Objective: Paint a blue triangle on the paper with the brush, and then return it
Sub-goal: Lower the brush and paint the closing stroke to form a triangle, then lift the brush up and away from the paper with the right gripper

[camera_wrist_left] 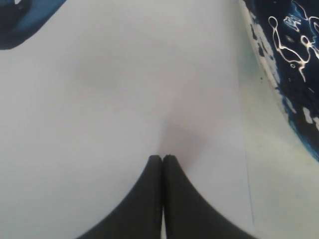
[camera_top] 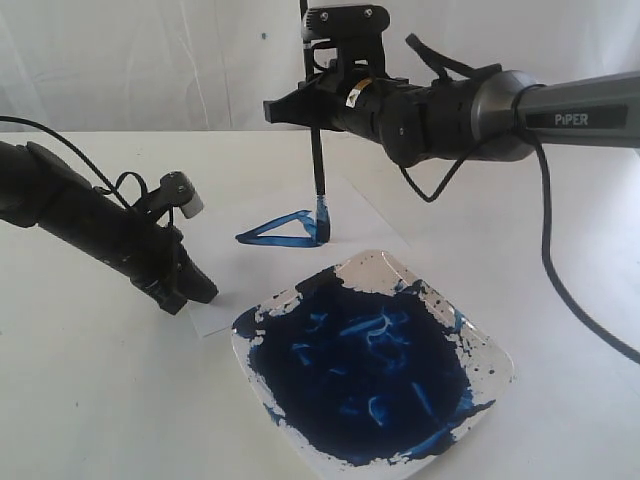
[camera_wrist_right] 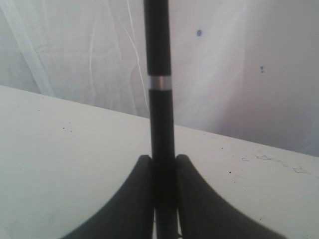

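The right pincer (camera_top: 318, 108) pinches the brush (camera_top: 319, 170) upright, its tip on the blue triangle (camera_top: 283, 233) on the paper (camera_top: 228, 275); best lift straight up to avoid smearing, while the left pincer (camera_wrist_left: 162, 160), pressed together, seems to steady the paper.

A white table (camera_top: 90, 400) fills the foreground under soft, even light. Behind it hangs a creased white backdrop (camera_top: 150, 60), marked by a few small dark specks (camera_wrist_right: 199, 33).
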You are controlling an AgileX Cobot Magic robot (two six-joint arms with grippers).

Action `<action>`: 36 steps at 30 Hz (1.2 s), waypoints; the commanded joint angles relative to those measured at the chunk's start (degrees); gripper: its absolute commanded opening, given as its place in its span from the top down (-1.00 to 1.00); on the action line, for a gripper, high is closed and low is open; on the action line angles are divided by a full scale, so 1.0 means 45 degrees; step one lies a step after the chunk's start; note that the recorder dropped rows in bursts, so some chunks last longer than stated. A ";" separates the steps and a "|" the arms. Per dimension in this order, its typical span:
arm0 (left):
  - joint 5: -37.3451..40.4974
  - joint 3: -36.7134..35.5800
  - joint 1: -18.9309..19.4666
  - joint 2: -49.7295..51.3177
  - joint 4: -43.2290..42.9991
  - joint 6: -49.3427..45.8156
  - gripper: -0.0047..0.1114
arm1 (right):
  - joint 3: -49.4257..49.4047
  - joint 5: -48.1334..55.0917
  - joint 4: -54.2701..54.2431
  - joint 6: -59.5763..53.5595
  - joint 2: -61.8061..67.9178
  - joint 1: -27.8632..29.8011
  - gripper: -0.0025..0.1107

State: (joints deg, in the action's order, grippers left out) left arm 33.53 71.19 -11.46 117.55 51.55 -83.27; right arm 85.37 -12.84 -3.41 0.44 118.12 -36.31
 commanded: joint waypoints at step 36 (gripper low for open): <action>0.2820 -0.0096 0.1835 -0.5866 -0.1199 0.3901 0.92 | -0.2035 0.5328 0.0056 0.1653 -0.6514 0.2261 0.96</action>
State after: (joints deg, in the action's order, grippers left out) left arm 41.59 71.19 -5.28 94.94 45.51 -68.10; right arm 79.66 11.15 -3.41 6.43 91.72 -27.65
